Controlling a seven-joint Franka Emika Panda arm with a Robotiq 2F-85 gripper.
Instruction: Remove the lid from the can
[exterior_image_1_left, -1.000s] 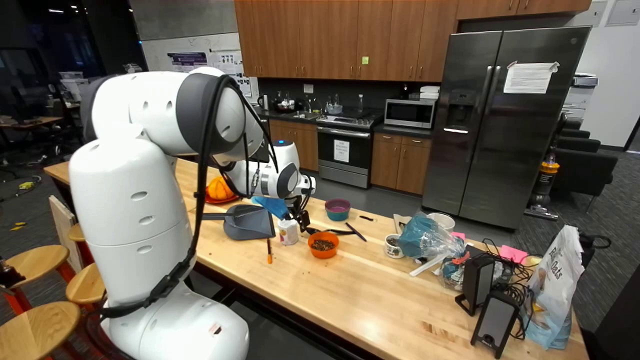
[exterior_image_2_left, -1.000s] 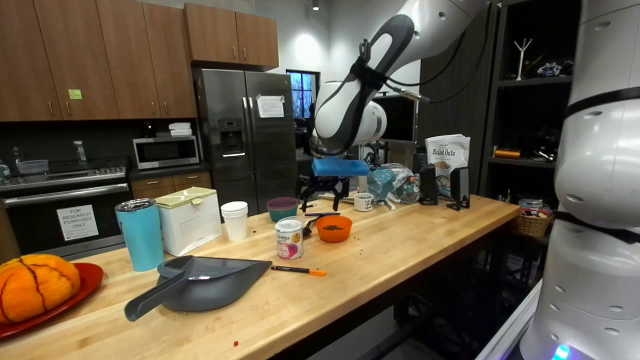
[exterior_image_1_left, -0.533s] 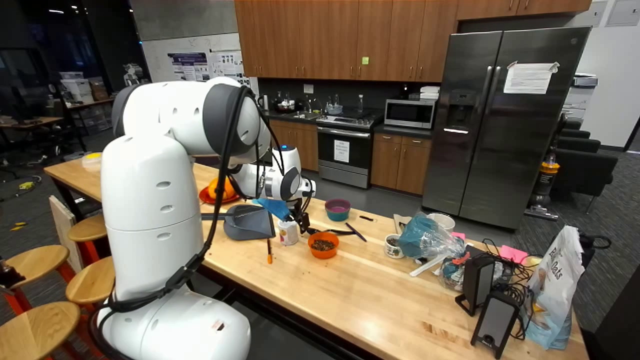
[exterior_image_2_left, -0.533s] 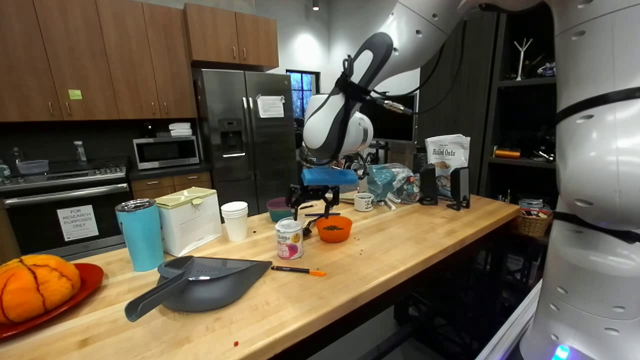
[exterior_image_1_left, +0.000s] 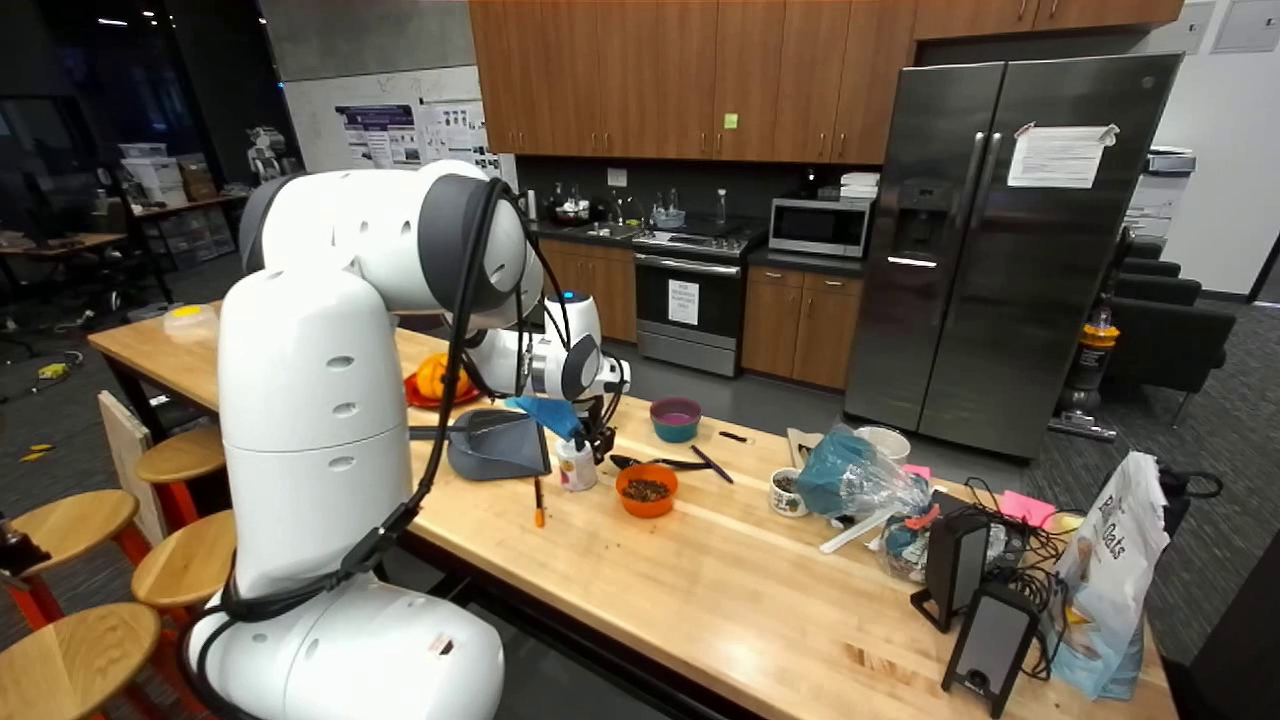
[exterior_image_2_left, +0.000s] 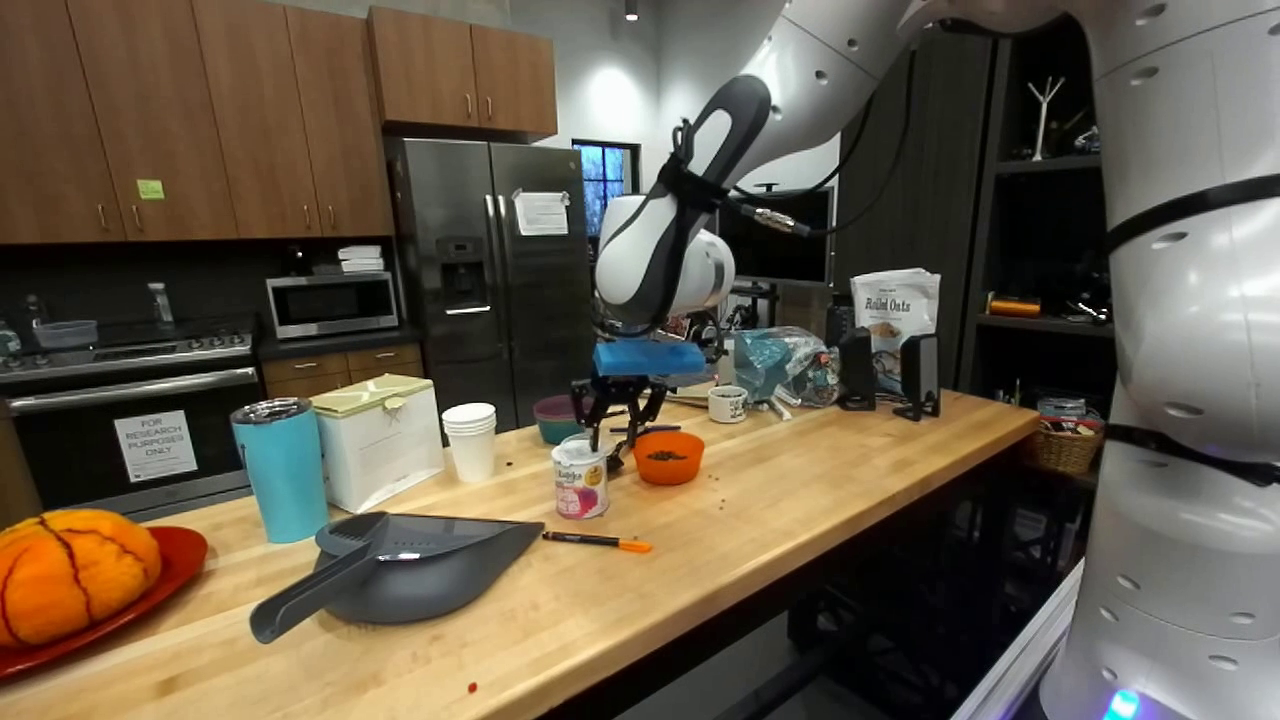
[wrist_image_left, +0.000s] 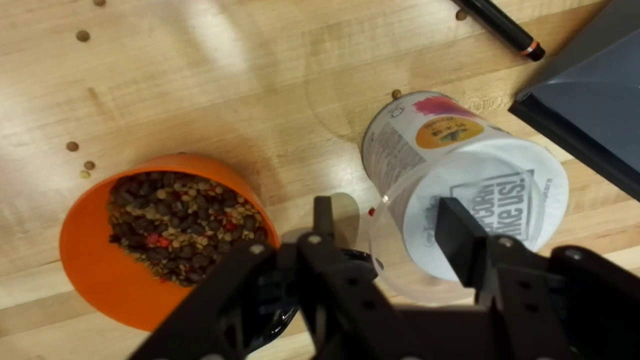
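Note:
The white popcorn can (wrist_image_left: 400, 160) stands upright on the table and shows in both exterior views (exterior_image_1_left: 577, 472) (exterior_image_2_left: 579, 492). A clear lid (wrist_image_left: 397, 260) lies off-centre over the can's white printed top, overhanging the side towards the orange bowl. My gripper (wrist_image_left: 385, 215) is partly open with nothing between its fingers that it grips. One finger is above the can top and lid. The other is over the gap between can and bowl, outside the lid's edge. In an exterior view the gripper (exterior_image_2_left: 617, 443) is just above and beside the can's rim. Whether a finger touches the lid I cannot tell.
An orange bowl (wrist_image_left: 105, 280) of seeds stands close beside the can. A dark spoon-like utensil (wrist_image_left: 280, 322) lies under the gripper. A grey dustpan (exterior_image_2_left: 430, 580) and an orange-black marker (exterior_image_2_left: 600, 541) lie near the can. A teal and purple bowl (exterior_image_1_left: 675, 422) stands behind.
My gripper has moved down and towards the can, and its fingers have come closer together. The can and the bowl have not moved.

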